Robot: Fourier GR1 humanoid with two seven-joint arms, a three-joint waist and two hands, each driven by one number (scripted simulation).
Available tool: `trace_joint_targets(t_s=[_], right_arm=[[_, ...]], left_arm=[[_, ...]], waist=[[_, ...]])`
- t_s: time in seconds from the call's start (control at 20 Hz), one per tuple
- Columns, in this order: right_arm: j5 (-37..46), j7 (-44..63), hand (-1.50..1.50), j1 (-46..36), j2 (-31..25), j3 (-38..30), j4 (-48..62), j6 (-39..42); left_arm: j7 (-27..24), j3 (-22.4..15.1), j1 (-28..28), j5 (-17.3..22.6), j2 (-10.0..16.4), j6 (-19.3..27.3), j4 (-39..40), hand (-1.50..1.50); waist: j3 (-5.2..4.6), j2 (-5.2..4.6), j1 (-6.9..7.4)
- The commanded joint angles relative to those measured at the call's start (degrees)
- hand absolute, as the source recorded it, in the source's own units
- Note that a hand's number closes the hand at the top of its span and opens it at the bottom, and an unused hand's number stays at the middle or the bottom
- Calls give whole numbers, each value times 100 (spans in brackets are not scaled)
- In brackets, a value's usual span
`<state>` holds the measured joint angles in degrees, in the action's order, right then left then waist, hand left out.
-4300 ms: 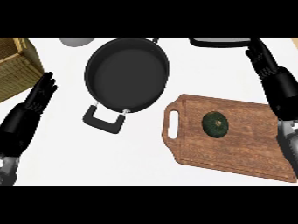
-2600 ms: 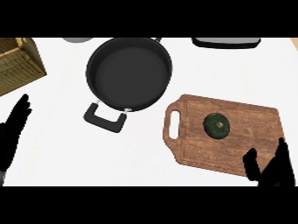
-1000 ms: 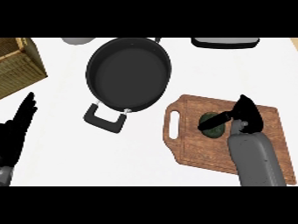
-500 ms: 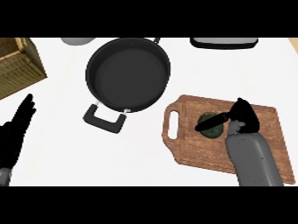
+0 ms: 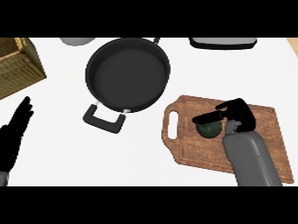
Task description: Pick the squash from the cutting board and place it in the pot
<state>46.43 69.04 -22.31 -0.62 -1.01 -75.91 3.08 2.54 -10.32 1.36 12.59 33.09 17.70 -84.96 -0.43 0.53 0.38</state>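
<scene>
The left hand [image 5: 6,142] is resting open, fingers straight, well to the left of the board [image 5: 196,158]; the right hand [image 5: 236,114] is reaching over the board's middle and curling its fingers round the squash [image 5: 209,130], which is sitting on the board, just right of the board's slotted grip. The likeliest trouble is starting here: the squash is round and the fingers are covering only its upper and right side, so it is probably going to roll out toward the board's left end if the lift is beginning before the curl is closing under it. Farther out, the pot [image 5: 128,72] is lying beyond the board's upper left corner, and its loop handle [image 5: 104,120] is pointing back, to the left of the board's left end; a low carry is risking a knock against that handle or the rim, and an early release is risking a landing short of the pot. The squash is showing as a small, dark green, rounded lump, its top hidden under the fingers.
</scene>
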Motion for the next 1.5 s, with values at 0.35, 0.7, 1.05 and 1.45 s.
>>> trace_joint_targets(t_s=[0.35,0.7,1.05,1.45], right_arm=[[-369,-232,150,-854,59,1986,431,453],[-1003,-1165,150,-2238,61,3986,661,804],[-917,-359,150,-3809,61,5107,632,111],[-430,574,150,-5338,59,5068,711,-619]], left_arm=[[188,-220,-359,-190,-152,-245,-69,0],[308,-485,-879,-272,-231,-468,-129,0],[316,-431,-959,-291,-411,-384,311,0],[219,-333,-886,-352,-393,-340,495,0]], waist=[[43,-112,586],[33,-217,1259],[12,-103,903],[5,-60,768]])
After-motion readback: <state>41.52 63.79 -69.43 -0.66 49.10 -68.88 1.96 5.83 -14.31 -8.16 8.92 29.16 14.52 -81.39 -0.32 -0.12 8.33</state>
